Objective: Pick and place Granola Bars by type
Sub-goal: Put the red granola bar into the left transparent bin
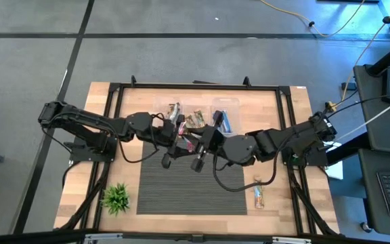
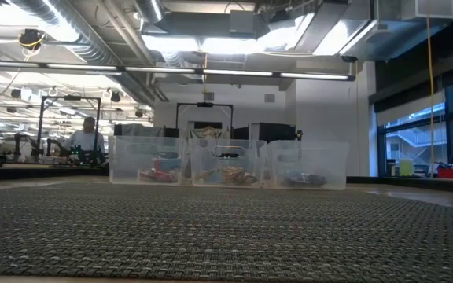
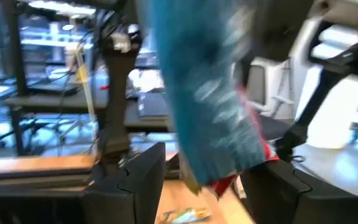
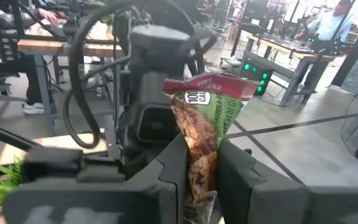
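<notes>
Both arms meet over the dark mat [image 1: 195, 186], with 1 granola bar between them for sorting into the 3 clear bins [image 2: 228, 163] at the table's far edge. The right gripper [image 4: 201, 180] is clamped on a green-and-red bar [image 4: 202, 124]; the left gripper [image 3: 197, 186] stands open around the same bar [image 3: 207, 106].

Grey floor [image 1: 181, 54] around the wooden bench [image 1: 80, 183]; exposed ceiling ducts [image 2: 77, 31], strip lights [image 2: 234, 73], tall windows [image 2: 423, 141] at right
</notes>
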Tool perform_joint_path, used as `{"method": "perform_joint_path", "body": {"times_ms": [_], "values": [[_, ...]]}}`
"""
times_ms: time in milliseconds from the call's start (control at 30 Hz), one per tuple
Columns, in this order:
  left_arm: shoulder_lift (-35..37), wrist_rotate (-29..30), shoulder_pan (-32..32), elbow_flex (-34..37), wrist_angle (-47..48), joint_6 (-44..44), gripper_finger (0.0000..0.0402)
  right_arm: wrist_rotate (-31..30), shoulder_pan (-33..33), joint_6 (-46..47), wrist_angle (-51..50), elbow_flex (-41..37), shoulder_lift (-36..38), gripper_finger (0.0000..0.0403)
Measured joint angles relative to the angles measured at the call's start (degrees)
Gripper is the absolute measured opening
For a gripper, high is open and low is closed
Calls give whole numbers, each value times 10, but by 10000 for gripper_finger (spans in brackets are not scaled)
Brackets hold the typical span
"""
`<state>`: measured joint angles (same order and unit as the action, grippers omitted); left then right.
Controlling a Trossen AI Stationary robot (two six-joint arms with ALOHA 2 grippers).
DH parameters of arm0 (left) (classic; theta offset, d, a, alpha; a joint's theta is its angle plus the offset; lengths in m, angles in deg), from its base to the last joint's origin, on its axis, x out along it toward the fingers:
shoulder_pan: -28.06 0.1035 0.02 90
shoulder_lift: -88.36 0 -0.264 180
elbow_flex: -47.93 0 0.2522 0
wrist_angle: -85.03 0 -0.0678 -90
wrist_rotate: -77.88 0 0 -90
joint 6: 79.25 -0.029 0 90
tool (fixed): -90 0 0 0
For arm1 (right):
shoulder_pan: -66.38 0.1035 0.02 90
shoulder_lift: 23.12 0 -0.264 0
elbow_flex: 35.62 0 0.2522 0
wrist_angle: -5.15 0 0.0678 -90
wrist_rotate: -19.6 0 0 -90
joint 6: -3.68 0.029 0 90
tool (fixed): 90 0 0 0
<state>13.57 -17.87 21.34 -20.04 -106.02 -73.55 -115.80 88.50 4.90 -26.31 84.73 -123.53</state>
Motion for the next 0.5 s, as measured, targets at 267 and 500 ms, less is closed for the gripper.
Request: {"method": "perform_joint_path", "body": {"times_ms": [267,500], "values": [[12,-37,0,0,-7,13,193,-2,0,-4,-6,0,-1,71],[13,-35,1,0,3,71,194,-2,0,-9,-6,0,-1,71]]}}
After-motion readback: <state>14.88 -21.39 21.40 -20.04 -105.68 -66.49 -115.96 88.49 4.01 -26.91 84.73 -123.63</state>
